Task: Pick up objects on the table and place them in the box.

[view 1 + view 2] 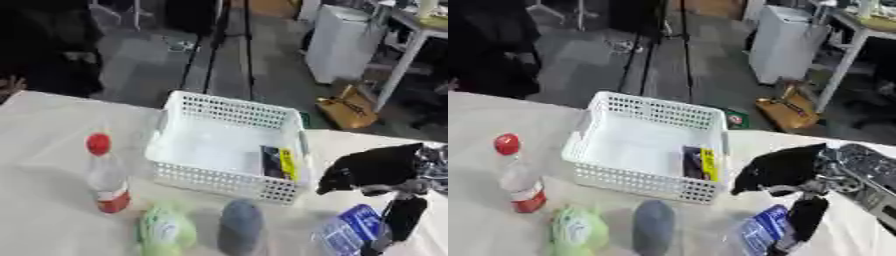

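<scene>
Beside the white basket [229, 145], right hand [398, 210] hovers open above a blue-and-white packet [348, 229].

Tabletop [52, 150]: covered in pale, off-white cloth with soft creases, filling the lower half of both views and lying slightly askew.

Floor [140, 65]: grey, smooth, dimly lit beyond the tabletop's far edge.

Tripod: thin black legs standing on the floor beyond the tabletop.

White cabinet [343, 42]: boxy, upright, standing on the floor at upper right.

Side table [409, 47]: pale slanted legs and a light top, just right of the white cabinet.

Brown bag [348, 109]: tan, lying on the floor near the side table's leg.

Dark mass [44, 45]: black, indistinct, at upper left.

Light: even, indoor, brightest on the cloth.
</scene>
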Robot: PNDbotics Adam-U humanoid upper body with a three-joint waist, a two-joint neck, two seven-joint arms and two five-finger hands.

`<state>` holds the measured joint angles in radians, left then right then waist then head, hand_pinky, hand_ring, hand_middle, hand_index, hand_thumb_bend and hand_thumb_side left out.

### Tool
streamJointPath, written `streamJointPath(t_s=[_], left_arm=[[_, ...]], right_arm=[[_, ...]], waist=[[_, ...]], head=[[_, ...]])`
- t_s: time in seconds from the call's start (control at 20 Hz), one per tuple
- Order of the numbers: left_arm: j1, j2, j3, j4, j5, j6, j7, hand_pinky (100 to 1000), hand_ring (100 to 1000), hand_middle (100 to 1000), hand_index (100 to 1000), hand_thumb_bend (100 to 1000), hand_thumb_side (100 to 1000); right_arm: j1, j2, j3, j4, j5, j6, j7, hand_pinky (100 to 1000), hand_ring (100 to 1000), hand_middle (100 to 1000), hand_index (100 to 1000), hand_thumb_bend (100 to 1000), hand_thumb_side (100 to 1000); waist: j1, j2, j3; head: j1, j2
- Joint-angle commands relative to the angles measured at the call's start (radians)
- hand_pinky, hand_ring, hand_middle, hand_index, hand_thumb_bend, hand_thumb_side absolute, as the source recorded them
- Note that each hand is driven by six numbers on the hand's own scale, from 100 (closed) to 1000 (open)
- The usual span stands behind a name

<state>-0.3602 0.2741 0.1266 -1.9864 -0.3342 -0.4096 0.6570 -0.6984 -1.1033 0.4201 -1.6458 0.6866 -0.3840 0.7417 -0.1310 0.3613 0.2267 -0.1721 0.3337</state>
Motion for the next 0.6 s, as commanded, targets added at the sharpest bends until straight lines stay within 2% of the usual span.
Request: streamJointPath(t_s=[0.05,0.6], left_arm=[[-0.005,0.012,0.008,-0.014,-0.003,0.001,0.001,711,878,875,782,100,1000],[-0.003,0.012,0.009,-0.014,-0.002,0.004,0.001,712,879,875,782,100,1000]], right_arm=[[-0.006,-0.025,-0.008,0.003,0.006,-0.07,0.079,1000,997,947,1000,692,738],[0.015,-0.032,-0.003,0.007,-0.012,-0.058,0.11,1000,998,946,1000,690,727]], waist=[[0.007,-0.022,0.0],[0.009,-0.021,-0.002]], head=[[0.002,0.001],[0.005,0.002]])
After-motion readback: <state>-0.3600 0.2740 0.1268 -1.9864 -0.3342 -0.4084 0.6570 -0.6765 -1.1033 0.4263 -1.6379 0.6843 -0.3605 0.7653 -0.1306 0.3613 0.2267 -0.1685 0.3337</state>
